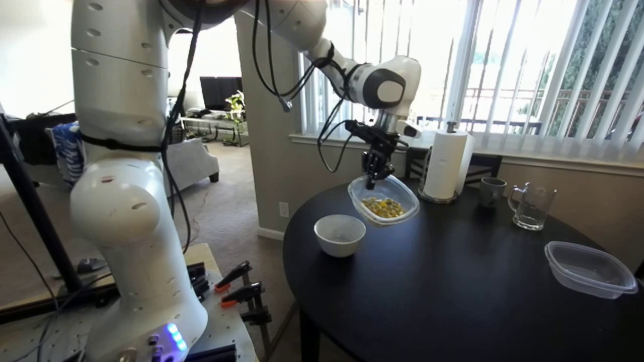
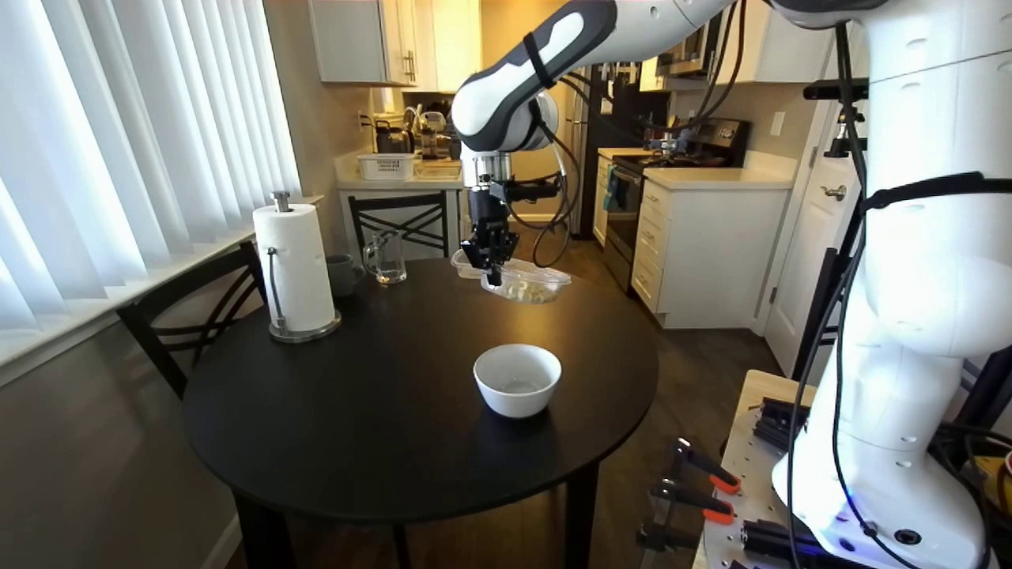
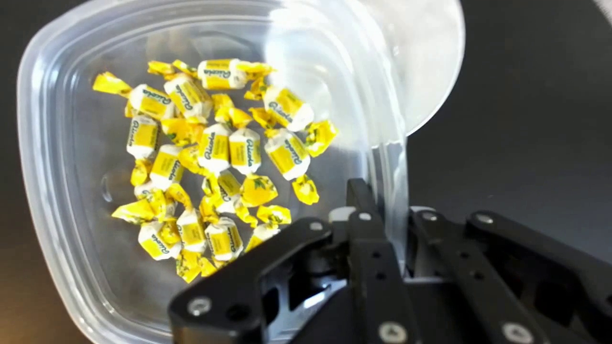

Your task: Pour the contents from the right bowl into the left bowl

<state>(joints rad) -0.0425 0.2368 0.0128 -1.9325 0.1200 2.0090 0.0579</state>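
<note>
The contents are yellow-and-white wrapped candies [image 3: 215, 148], lying in the clear rounded-square right bowl [image 3: 33, 143]. They also show in an exterior view [image 1: 383, 207]. My gripper [image 3: 388, 208] is shut on one side wall of the right bowl, one finger inside and one outside. In both exterior views the gripper [image 1: 371, 182] [image 2: 493, 273] holds the right bowl [image 1: 413, 207] [image 2: 557, 278] above the table, slightly tilted. The white left bowl [image 1: 340, 239] [image 2: 518, 387] stands upright on the table, lower than the held bowl. In the wrist view the held bowl partly covers the left bowl [image 3: 432, 67].
A wider, flatter clear container [image 1: 588, 271] sits near the table edge. A clear glass mug [image 1: 534, 206], a grey mug [image 1: 491, 191] and a paper towel roll [image 1: 444, 166] stand on the dark round table [image 2: 356, 442]. Chairs [image 2: 399, 217] stand around it.
</note>
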